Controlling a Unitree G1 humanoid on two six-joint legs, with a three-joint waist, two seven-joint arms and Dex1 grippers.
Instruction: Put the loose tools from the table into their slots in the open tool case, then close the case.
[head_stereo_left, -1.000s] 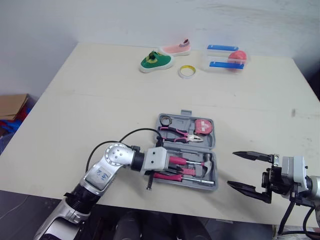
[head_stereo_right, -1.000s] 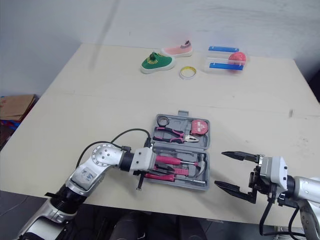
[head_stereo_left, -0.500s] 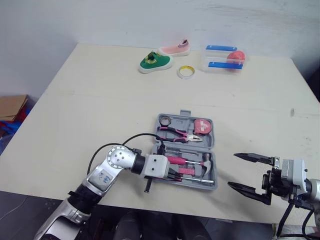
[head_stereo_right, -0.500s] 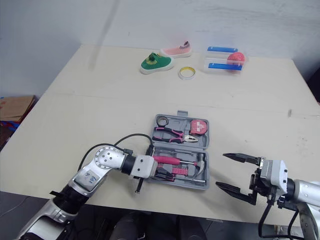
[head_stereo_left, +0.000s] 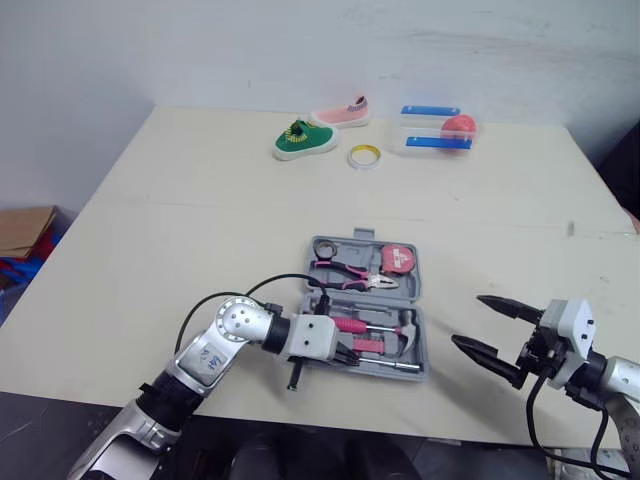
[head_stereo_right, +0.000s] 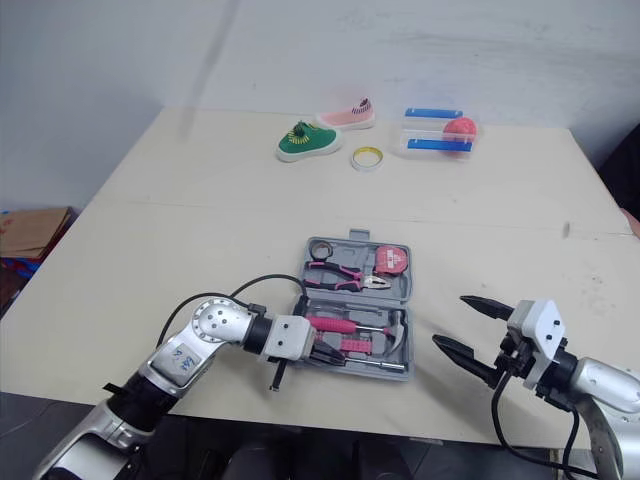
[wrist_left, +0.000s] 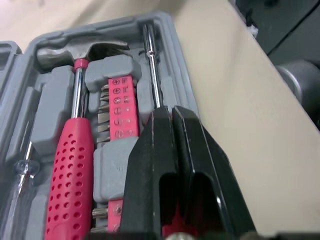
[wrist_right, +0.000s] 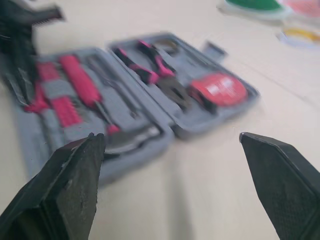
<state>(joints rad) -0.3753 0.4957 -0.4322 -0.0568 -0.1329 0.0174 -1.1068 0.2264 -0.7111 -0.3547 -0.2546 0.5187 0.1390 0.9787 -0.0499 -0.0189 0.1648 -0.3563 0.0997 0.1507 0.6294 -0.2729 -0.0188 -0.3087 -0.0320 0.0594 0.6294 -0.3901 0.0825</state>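
One beige table (head_stereo_left: 200, 220) against a white wall (head_stereo_left: 200, 40); cardboard box (head_stereo_left: 25, 228) beside.

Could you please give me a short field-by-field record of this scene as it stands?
case: tool case, open, near the table's front edge
in case: pliers, tape measure, hammer, bit set, screwdriver
left gripper: shut, over the screwdriver's handle end
right gripper: open, hovering right of the case
far edge: green shoe, pink shoe, tape roll, clear box
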